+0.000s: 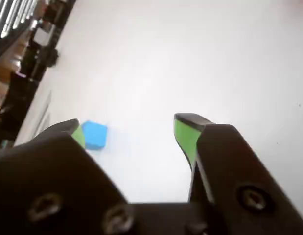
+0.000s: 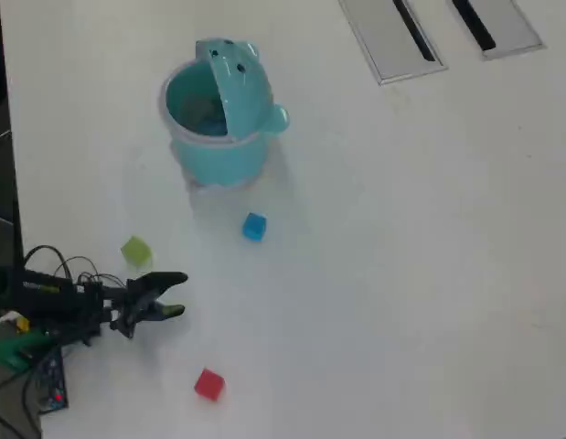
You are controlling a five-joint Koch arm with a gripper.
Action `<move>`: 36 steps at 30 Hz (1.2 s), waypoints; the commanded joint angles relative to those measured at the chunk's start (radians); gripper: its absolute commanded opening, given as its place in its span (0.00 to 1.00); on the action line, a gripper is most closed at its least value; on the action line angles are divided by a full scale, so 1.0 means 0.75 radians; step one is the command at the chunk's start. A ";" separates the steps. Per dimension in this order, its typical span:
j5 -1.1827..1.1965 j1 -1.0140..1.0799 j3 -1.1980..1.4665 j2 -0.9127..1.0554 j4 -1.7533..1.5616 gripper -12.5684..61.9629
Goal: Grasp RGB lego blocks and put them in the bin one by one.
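Note:
My gripper (image 2: 179,294) hangs open over the left part of the white table, nothing between its green-padded fingers (image 1: 185,134). The blue block (image 2: 254,226) lies below the turquoise bin (image 2: 218,155), whose animal-face lid stands open. In the wrist view the blue block (image 1: 95,134) sits just beyond the left fingertip, outside the jaws. The yellow-green block (image 2: 136,251) lies just above my arm in the overhead view. The red block (image 2: 208,384) lies below the gripper near the front edge.
Two grey slotted panels (image 2: 392,37) are set in the table at the top right. My arm's base and cables (image 2: 36,311) fill the left edge. Dark clutter (image 1: 29,58) shows past the table's edge in the wrist view.

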 commanded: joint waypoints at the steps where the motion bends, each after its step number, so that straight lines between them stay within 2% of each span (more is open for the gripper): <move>1: -0.096 0.014 0.096 0.088 -0.133 0.62; 4: -0.270 0.045 0.100 0.088 -0.221 0.62; 12: -0.828 0.434 0.098 0.088 -0.380 0.63; 22: -1.008 0.722 0.098 0.088 -0.385 0.63; 26: -1.139 0.773 0.098 0.088 -0.385 0.63; 36: -1.164 0.871 0.098 0.088 -0.385 0.63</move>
